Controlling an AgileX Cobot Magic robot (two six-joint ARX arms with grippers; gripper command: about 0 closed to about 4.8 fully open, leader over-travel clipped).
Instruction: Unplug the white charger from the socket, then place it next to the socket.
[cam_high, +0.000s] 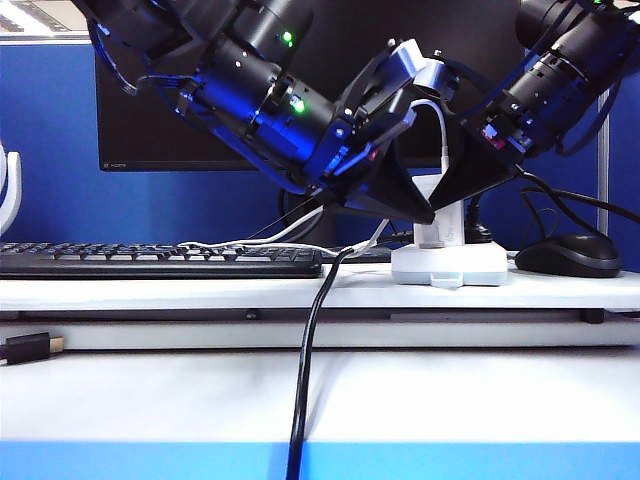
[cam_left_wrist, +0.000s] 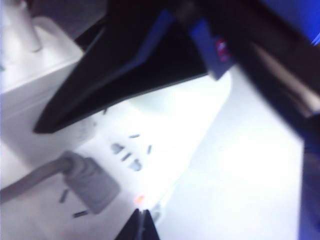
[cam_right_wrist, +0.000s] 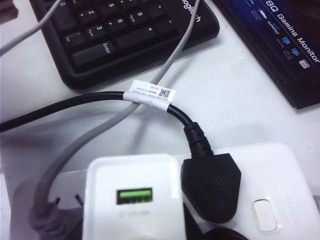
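Right of center in the exterior view, the charger (cam_high: 432, 232) is standing plugged into the socket (cam_high: 449, 264) on the counter (cam_high: 200, 292). The right gripper (cam_high: 452, 200) is reaching down from the upper right, its jaws half closed beside the charger; contact unclear. The left gripper (cam_high: 418, 212) is angling in from the upper left, just beside the charger; its jaws are fully closed.

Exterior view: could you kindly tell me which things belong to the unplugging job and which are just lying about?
Job: white charger, standing plugged into the socket; left gripper and right gripper, either side of the charger.
Lying about: keyboard, mouse, black plug, monitor.
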